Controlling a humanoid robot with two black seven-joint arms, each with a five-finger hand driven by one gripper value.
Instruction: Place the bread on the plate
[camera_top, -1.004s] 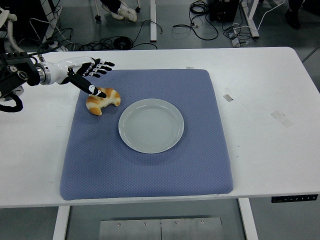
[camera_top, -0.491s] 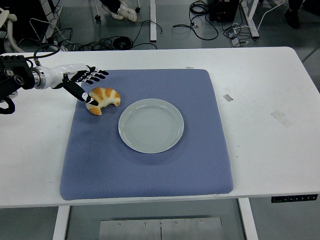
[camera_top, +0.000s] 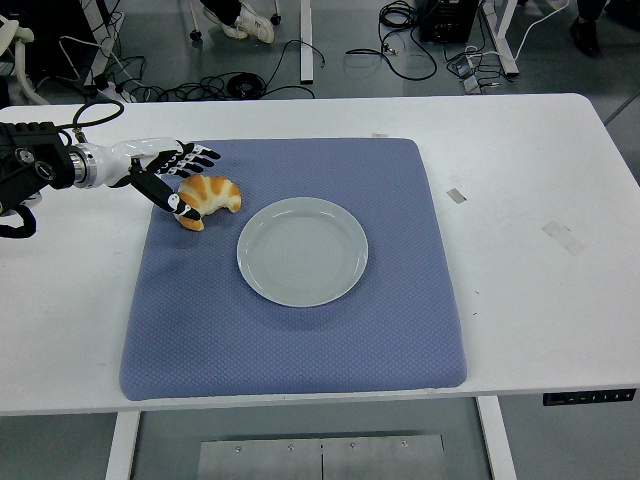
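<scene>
A golden croissant-shaped bread (camera_top: 208, 198) lies on the blue mat (camera_top: 300, 330), just left of and slightly behind an empty pale round plate (camera_top: 302, 250). My left hand (camera_top: 177, 172) reaches in from the left edge and sits right beside the bread's left end. Its fingers are spread, with the thumb tip low against the bread's left side and the other fingers fanned out behind it. Nothing is held in the hand. The right arm does not show.
The mat covers the middle of the white table (camera_top: 540, 200). Small tape marks (camera_top: 560, 235) lie on the table's right part. Cables and chair legs (camera_top: 250, 60) show on the floor beyond the far edge.
My left hand has drawn back to the left and lower, from over the bread to its left end. The bread looks to lie where it was.
</scene>
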